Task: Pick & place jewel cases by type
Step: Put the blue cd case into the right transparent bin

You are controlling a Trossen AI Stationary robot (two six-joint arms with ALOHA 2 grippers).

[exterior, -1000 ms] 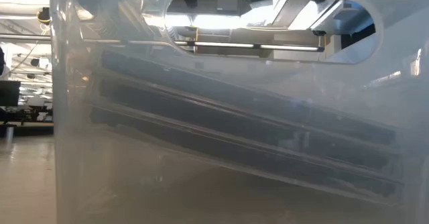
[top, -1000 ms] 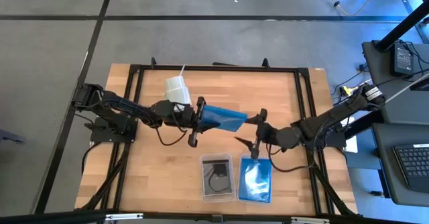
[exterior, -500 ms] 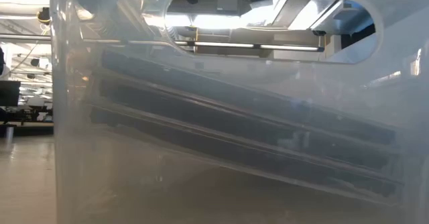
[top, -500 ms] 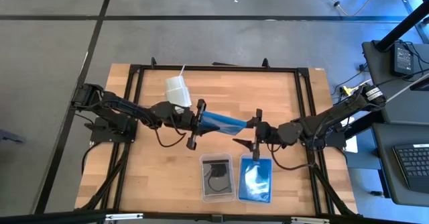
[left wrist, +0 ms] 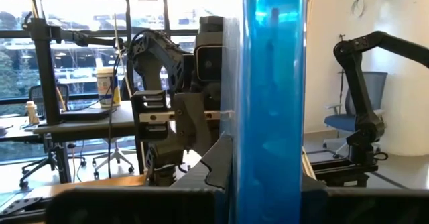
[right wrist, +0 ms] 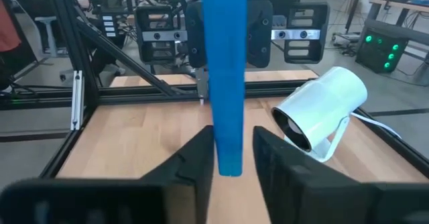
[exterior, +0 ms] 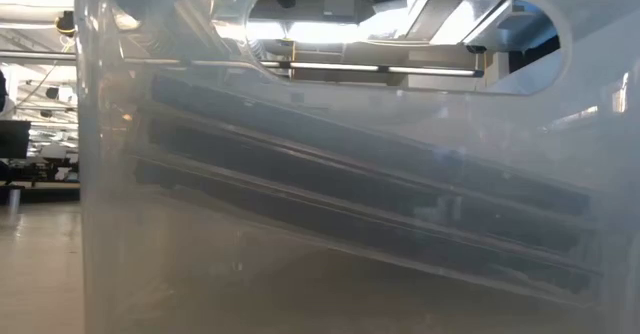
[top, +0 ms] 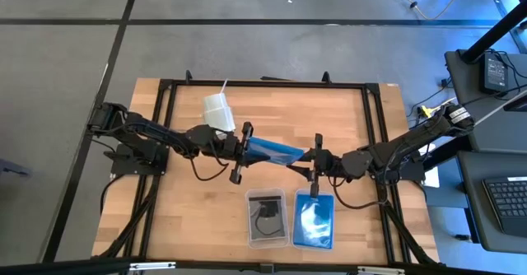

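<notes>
Here a blue case [top: 273, 151] is held above the table's [top: 346, 118] middle, clamped by the left gripper [top: 242, 150], with the right gripper's [top: 314, 160] fingers closing around its far edge without yet gripping it.

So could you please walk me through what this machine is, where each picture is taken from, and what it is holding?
It is a two-armed robot at a wooden table. One camera looks straight down, one sits at table height, pressed against a cloudy plastic wall, and one rides on each wrist. The left gripper is shut on one end of a blue jewel case held edge-on above the table. The right gripper faces it, with the case's other end between its fingers; a firm grip cannot be confirmed. Near the front edge are two clear trays: one holds dark cases, the other blue ones. A white cylinder on a stand lies behind.
</notes>
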